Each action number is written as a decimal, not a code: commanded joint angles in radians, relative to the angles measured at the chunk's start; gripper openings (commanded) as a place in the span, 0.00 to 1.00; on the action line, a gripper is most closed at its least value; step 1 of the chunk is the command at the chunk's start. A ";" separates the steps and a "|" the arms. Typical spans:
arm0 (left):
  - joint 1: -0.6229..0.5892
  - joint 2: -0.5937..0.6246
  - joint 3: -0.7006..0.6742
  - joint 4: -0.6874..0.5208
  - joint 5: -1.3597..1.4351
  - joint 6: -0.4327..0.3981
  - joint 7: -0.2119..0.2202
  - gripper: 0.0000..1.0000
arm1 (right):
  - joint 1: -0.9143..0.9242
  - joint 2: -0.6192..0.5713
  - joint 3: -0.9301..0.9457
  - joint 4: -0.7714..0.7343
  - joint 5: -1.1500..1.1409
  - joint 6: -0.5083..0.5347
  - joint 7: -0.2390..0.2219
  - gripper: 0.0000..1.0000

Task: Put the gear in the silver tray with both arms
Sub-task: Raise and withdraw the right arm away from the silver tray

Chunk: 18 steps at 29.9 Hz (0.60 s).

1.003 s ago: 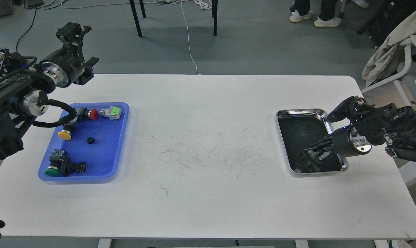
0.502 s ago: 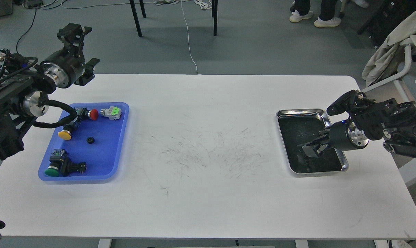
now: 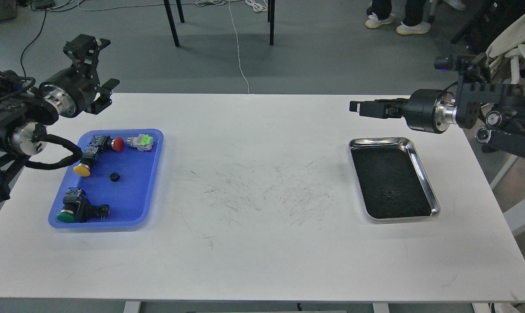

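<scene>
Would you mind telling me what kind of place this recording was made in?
Probably a robotics lab or workshop. A scuffed white table holds a blue tray of push-button switches and a silver tray, cables trail across the grey floor, and someone's sneakers show at the far edge.

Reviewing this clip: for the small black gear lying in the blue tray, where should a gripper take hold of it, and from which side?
Grip the small black gear across its outer rim, coming straight down from above. It lies flat on bare floor of the blue tray, with clear space all round, so the fingers can probably straddle it. It is small, so a side approach looks poor.
</scene>
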 commanded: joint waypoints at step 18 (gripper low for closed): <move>0.015 0.198 0.146 -0.348 0.597 0.025 -0.043 0.98 | -0.277 -0.053 0.607 -0.042 0.496 -0.119 0.000 0.89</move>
